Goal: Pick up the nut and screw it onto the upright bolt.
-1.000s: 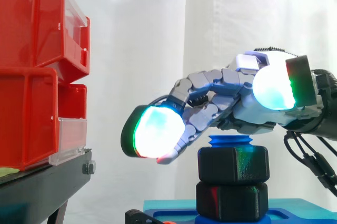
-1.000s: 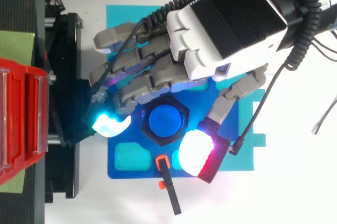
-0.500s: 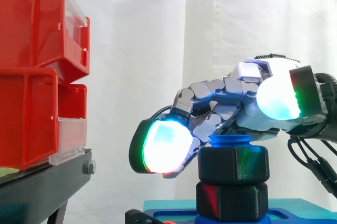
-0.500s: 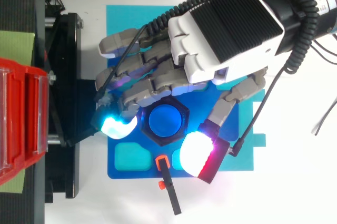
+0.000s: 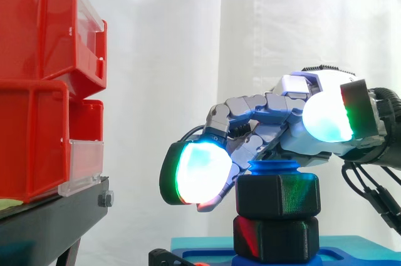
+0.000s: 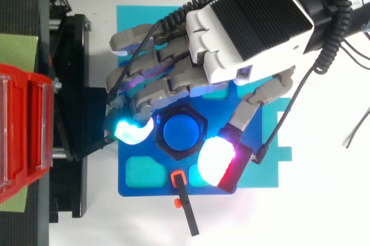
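Note:
A blue upright bolt stands on a blue base plate. Two black hex nuts sit on it, the upper nut above the lower nut, and the bolt's tip shows over the upper one. My hand hovers over the bolt, coming from the right. Its bent fingers arch past the bolt's top, and one glowing fingertip hangs close beside the upper nut's left side. The thumb's glowing pad is above nut height, off the nut. Nothing is pinched.
Red bins sit on a black stand at the left, close to the fingertips. A small black tool with an orange head lies at the base plate's near edge. A cyan mat lies under the plate.
The hand has shifted slightly towards the bolt. The glowing fingertip has drawn in closer to the upper nut's left side; the thumb has hardly moved.

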Available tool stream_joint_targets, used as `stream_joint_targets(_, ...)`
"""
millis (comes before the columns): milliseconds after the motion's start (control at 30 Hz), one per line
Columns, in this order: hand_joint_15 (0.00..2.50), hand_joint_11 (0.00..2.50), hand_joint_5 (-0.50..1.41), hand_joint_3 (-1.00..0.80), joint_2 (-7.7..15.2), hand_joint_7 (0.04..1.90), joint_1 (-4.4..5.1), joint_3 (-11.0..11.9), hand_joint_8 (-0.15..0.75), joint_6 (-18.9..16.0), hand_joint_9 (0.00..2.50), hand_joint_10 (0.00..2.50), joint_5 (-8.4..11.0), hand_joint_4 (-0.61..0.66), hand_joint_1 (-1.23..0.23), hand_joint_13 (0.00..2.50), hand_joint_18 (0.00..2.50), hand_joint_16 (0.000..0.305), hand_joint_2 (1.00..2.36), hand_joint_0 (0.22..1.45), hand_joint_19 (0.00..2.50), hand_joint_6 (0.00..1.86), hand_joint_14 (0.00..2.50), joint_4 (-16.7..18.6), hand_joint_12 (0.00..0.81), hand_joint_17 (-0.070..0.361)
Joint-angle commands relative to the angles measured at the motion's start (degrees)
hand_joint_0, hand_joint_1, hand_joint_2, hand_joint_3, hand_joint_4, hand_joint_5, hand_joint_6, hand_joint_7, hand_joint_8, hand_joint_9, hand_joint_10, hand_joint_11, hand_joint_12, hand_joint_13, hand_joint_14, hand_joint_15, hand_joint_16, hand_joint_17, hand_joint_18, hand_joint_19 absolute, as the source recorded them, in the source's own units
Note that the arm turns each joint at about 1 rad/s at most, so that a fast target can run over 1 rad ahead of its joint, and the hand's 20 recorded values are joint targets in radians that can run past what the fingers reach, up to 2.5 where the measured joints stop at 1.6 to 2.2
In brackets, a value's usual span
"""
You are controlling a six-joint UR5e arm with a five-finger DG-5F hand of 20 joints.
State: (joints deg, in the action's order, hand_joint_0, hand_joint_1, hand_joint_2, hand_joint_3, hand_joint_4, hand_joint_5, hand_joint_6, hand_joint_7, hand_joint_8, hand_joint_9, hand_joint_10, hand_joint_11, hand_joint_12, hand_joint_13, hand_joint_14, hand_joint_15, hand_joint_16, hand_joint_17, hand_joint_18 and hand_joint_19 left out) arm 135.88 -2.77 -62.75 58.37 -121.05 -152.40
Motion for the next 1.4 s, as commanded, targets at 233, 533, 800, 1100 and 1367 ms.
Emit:
stream_joint_targets(233,0.00,0.00,-0.04,-0.50,0.00,1.32,-0.92,0.00,0.235,0.96,0.69,0.00,-0.15,0.16,-0.28,0.47,0.09,0.020,1.00,0.50,0.00,0.50,0.00,0.00,0.227,0.045)
stream_joint_targets(533,0.00,0.00,0.00,-0.50,0.00,1.39,-1.36,0.00,0.235,1.04,0.79,0.00,-0.33,0.15,-0.31,0.54,0.17,0.017,1.00,0.51,0.00,0.50,0.00,-0.26,0.207,0.038)
stream_joint_targets(800,0.00,0.00,0.04,-0.50,0.00,1.45,-1.71,0.00,0.233,1.13,0.95,0.00,-0.33,0.10,-0.32,0.64,0.28,0.014,1.00,0.52,0.00,0.50,0.00,-0.17,0.190,0.030)
stream_joint_targets(1100,0.00,0.00,0.06,-0.50,0.00,1.37,-2.59,0.00,0.211,1.48,1.14,0.00,-1.03,0.06,-0.33,0.72,0.37,0.011,1.00,0.53,0.00,0.53,0.00,-0.09,0.162,0.024)
stream_joint_targets(1367,0.00,0.00,0.06,-0.50,0.00,1.39,-2.77,0.00,0.178,1.48,1.22,0.00,-1.12,0.05,-0.33,0.77,0.45,0.008,1.00,0.53,0.00,0.52,0.00,0.00,0.139,0.018)
